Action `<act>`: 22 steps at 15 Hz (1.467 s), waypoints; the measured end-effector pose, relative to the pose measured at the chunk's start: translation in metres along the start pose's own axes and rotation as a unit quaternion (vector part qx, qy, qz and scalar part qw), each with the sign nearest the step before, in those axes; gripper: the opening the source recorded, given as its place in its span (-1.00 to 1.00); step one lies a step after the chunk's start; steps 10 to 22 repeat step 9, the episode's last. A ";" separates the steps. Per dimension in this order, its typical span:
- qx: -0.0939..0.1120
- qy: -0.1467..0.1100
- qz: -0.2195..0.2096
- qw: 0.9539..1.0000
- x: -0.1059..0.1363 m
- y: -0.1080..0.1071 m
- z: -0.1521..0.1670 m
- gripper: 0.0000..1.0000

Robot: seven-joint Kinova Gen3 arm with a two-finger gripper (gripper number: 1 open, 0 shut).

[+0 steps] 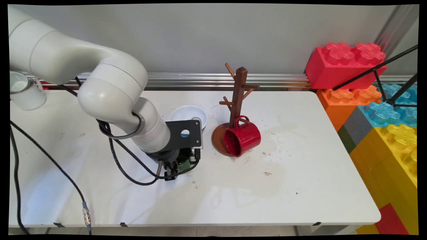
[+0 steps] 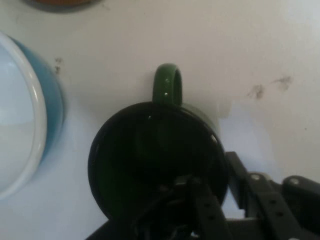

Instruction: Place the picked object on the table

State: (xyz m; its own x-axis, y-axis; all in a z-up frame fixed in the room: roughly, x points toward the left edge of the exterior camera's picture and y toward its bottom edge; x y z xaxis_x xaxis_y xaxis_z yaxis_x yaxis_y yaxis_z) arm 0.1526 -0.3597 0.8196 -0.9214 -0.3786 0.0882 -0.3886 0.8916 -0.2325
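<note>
Table point(image 1: 300, 186): white and stained; your gripper hangs low over its middle.
Mug tree point(image 1: 237, 100): brown wood, well off to the gripper's side on a round base.
Red mug point(image 1: 242, 138): hanging by its handle from a low peg of the mug tree.
Bowl point(image 2: 25, 125): blue outside, white inside, just beside the green mug.
Green mug point(image 2: 155, 155): upright directly under the gripper, handle pointing away.
Gripper point(image 2: 210, 197): you see one finger inside the mug and one outside, straddling the rim; whether it pinches the wall, cannot tell.
</note>
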 end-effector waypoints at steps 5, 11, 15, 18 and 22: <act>-0.003 0.004 -0.010 1.000 0.000 0.000 0.003 1.00; -0.012 0.020 -0.025 0.999 0.002 -0.002 0.000 1.00; -0.012 0.020 -0.025 0.999 0.002 -0.002 0.000 1.00; -0.012 0.020 -0.025 0.999 0.002 -0.002 0.000 1.00; -0.012 0.020 -0.025 0.999 0.002 -0.002 0.000 1.00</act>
